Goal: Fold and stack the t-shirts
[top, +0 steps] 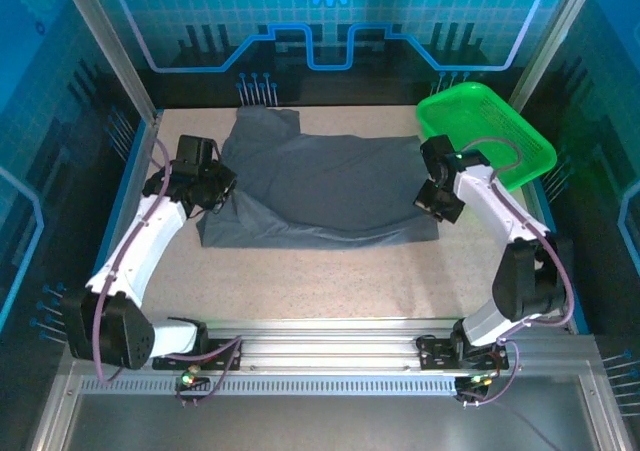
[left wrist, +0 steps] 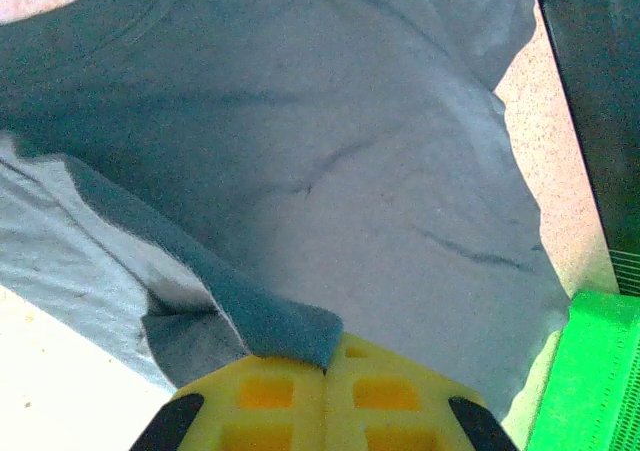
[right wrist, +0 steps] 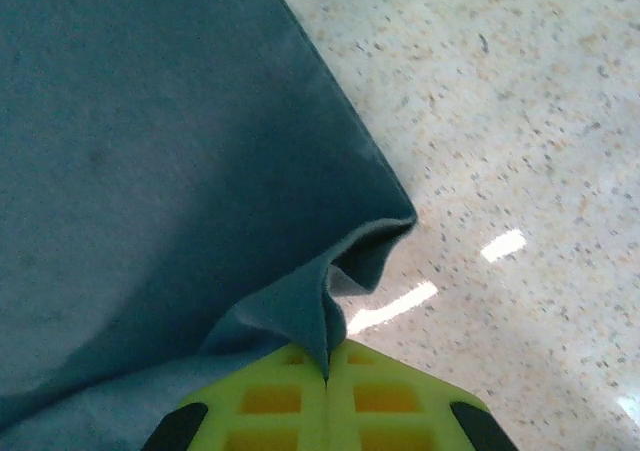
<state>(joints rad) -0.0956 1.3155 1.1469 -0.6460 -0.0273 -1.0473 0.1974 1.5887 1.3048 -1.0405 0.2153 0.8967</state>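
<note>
Toward the far edge of the worktop the t-shirt lies spread, left gripper clamped on its left-side fold, right gripper pinching its right corner, near the green basket.

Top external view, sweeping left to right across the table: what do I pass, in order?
left gripper, pinching fabric → t-shirt, spread flat → right gripper, pinching fabric at the opposite side → green basket, in the far right corner.
</note>
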